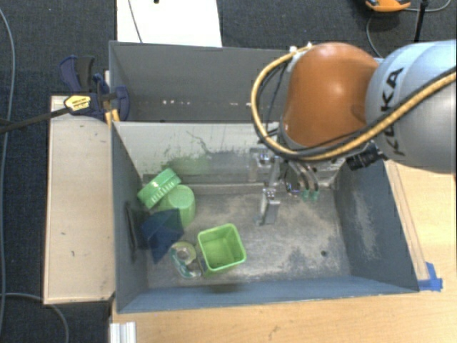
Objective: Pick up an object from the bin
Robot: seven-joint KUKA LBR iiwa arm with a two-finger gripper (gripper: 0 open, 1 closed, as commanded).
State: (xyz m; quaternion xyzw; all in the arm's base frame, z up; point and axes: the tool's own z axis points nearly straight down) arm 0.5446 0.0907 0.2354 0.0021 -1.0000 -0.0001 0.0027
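Clutter is gathered well to the view's left of the gripper [268,213], against the far-left wall of the bin [371,213]. Farthest from the tool a black bar [132,231] is propped along that wall. Next to it a ribbed green lid [158,188] is tilted against a round green tub [183,204], and a dark blue wad [163,229] (cloth or foam, it cannot be told which) is pressed against the tub from the near side. A clear roll [183,254] is lodged just below the wad, touching a square green cup [221,247].

The cup is the nearest thing to the tool, yet still apart from it, with bare floor between. It is stood mouth up, its sides turned slightly askew to the bin walls, so no long axis is offered; a rim wall would have to be taken.

The gripper is hung over bare grey floor near the middle of the bin, pointed down, with nothing beneath it. Whether it is released or clenched cannot be told.

No pick is judged to have been made yet. From the tool, the cup lies to the view's left and toward the near wall, so a diagonal shift that way would be called for before any descent.
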